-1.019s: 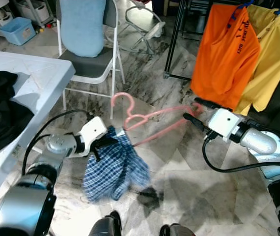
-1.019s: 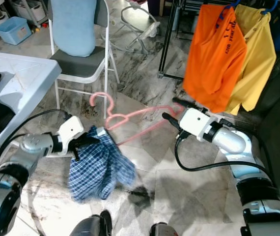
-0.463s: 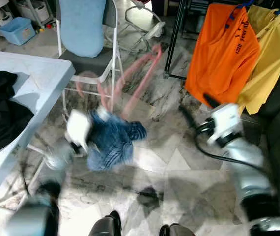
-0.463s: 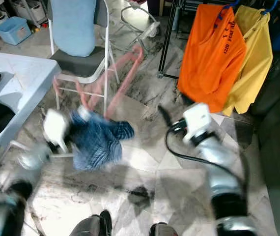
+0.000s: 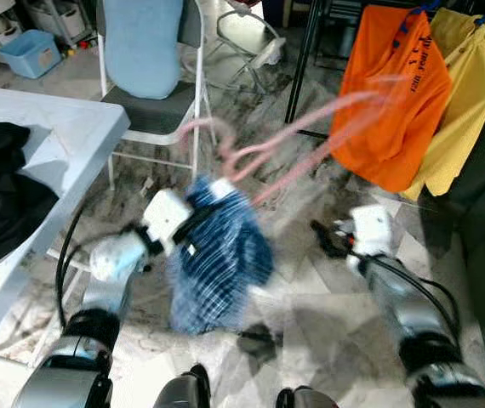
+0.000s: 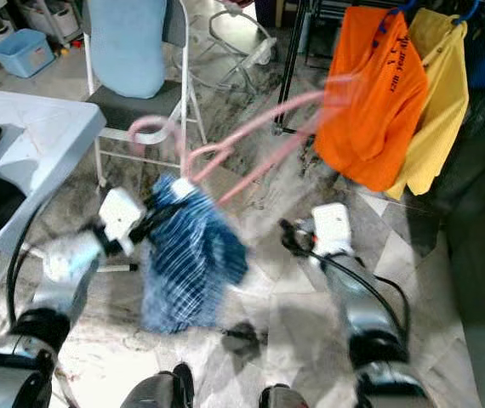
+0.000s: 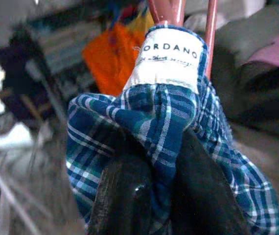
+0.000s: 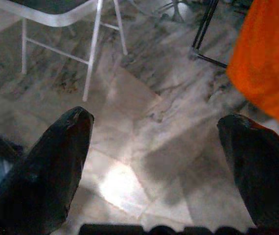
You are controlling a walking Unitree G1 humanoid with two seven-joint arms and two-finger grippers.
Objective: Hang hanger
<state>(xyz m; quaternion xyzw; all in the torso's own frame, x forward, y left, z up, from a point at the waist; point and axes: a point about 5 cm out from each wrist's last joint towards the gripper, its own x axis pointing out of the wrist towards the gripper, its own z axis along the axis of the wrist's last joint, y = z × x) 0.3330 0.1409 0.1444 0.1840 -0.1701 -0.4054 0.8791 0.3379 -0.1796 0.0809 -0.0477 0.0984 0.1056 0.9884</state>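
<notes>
Presently: one white tabletop (image 5: 64, 127), edge-cropped; one folding chair (image 5: 153, 102); two hung shirts, orange (image 5: 387, 102) and yellow (image 5: 464, 93); one plaid shirt (image 5: 217, 259), clenched at the collar by left pincer (image 7: 154, 191); one pink hanger (image 5: 302, 140), motion-blurred, rising from that collar; right pincer (image 8: 154, 161) released, low over floor.

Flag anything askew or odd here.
The pink hanger is tilted, one end toward the orange shirt. The plaid shirt hangs bunched from its neck, clamped in the left pincer. The right pincer is open, holding nothing.
</notes>
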